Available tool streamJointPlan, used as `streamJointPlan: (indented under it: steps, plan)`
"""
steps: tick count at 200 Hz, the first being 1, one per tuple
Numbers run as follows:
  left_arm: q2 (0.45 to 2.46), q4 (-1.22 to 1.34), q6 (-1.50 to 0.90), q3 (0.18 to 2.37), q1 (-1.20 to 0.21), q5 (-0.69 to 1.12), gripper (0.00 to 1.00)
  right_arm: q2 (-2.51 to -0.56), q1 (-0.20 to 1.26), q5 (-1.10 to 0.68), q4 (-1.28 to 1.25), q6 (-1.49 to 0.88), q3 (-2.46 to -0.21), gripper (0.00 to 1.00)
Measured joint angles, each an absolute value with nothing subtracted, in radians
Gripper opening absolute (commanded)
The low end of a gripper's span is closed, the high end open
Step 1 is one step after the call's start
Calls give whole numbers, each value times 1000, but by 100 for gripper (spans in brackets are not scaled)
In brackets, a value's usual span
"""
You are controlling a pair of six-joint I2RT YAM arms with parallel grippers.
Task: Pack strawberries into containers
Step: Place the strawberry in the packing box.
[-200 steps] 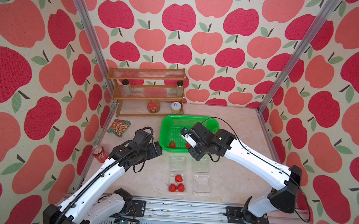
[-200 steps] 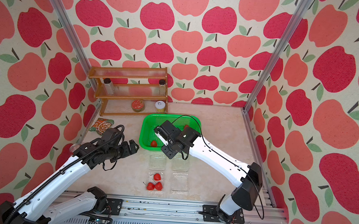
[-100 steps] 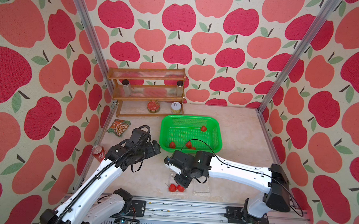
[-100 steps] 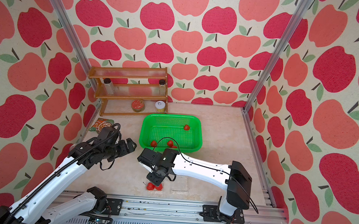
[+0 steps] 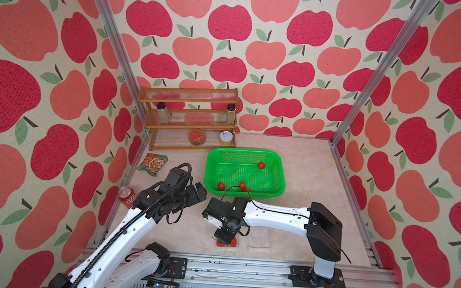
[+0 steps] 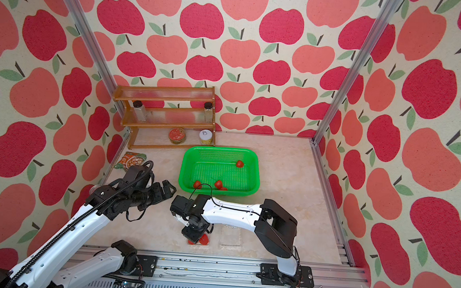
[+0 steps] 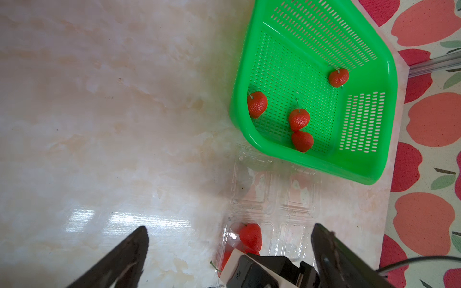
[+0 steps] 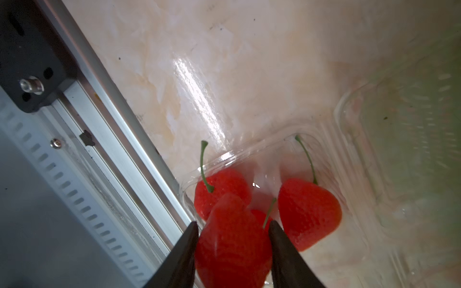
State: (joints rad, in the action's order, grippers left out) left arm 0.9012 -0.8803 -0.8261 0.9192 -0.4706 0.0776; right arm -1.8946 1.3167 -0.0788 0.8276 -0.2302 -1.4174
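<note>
My right gripper (image 8: 233, 224) is shut on a strawberry (image 8: 233, 244), which touches both fingers, just above the left clear container (image 8: 249, 147) by the front rail. Two berries (image 8: 222, 184) (image 8: 308, 212) lie in that container, and a third is partly hidden behind the held one. In both top views the right gripper (image 5: 224, 237) (image 6: 193, 235) points down over them. The second container (image 5: 259, 237) stands open beside it with nothing in it. Several strawberries (image 7: 299, 119) lie in the green basket (image 5: 246, 152). My left gripper (image 5: 199, 194) (image 7: 230, 227) hangs open left of the basket, holding nothing.
A red soda can (image 5: 126, 195) stands at the left wall and a snack packet (image 5: 152, 164) lies behind it. A wooden rack (image 5: 189, 119) with jars and tins fills the back left corner. The metal rail (image 5: 215, 266) runs just in front of the containers.
My right arm has swung from the basket to the front left container and come down with a strawberry in its fingers. The left arm has hardly moved.
</note>
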Motion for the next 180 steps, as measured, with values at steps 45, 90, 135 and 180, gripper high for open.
streamJointPlan:
  steps: [45, 90, 135, 180]
  plan:
    - [901, -891, -826, 902, -471, 134, 100, -1903, 1291, -81, 818, -229, -1443, 55]
    - [892, -897, -869, 857, -477, 193, 100, -1900, 1282, -76, 848, -229, -1452, 56]
    - [837, -864, -960, 815, -578, 223, 91, -1818, 1266, -58, 931, -236, -1402, 57]
    - [794, -867, -1110, 675, -824, 363, 64, -1653, 1148, -42, 843, -280, -1355, 60]
